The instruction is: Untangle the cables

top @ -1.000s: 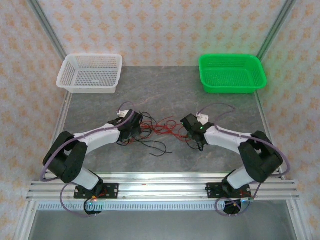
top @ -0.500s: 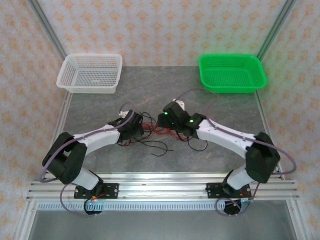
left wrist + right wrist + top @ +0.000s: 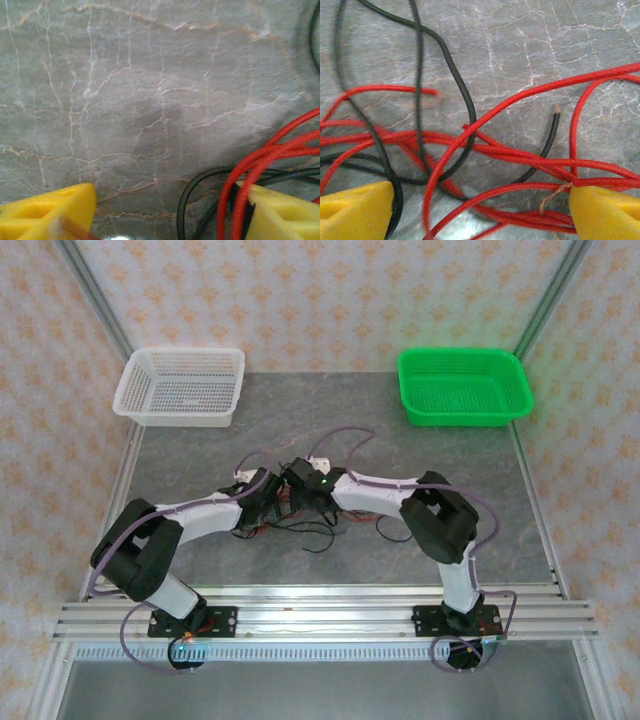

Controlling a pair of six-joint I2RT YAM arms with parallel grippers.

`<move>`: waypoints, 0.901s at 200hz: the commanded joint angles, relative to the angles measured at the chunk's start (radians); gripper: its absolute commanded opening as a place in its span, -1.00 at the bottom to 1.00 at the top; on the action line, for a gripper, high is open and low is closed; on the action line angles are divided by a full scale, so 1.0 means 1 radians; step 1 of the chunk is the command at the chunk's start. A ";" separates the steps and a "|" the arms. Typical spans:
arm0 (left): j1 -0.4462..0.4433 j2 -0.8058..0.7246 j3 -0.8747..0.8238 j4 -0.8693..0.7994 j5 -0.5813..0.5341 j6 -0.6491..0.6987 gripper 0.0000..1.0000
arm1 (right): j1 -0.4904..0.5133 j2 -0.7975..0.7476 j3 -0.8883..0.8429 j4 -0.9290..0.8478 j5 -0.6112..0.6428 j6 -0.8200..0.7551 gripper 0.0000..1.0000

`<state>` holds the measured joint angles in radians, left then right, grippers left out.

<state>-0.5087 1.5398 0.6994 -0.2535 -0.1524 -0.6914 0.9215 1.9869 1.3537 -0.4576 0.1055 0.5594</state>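
Right hand (image 3: 480,212) swung left over cables (image 3: 500,150), jaws spread wide.

You'll find the cables (image 3: 305,512) on the tabletop (image 3: 200,455). Behind them and well to the left sits the left basket (image 3: 180,417); behind them and well to the right, the right basket (image 3: 465,418). The left gripper (image 3: 272,498) is at their left edge, the right gripper (image 3: 297,483) over their rear.

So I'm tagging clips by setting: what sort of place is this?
Probably a robot lab cell: left arm and right arm bolted to an aluminium rail, a table boxed in by patterned panels, a white basket and green basket beyond tangled cables.
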 commanded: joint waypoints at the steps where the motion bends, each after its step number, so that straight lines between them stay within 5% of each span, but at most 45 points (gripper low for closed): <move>1: 0.007 0.037 -0.025 0.020 -0.041 -0.021 0.46 | 0.012 0.058 0.024 -0.081 0.110 0.008 0.80; 86: 0.120 -0.074 -0.111 0.015 -0.061 -0.051 0.46 | -0.036 0.031 -0.116 -0.148 0.275 0.034 0.55; 180: 0.176 -0.139 -0.111 0.070 0.077 -0.018 0.46 | -0.121 -0.168 -0.253 -0.022 0.172 -0.039 0.47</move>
<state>-0.3393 1.4139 0.5732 -0.1658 -0.1158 -0.7315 0.7994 1.8591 1.1103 -0.4412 0.2863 0.5621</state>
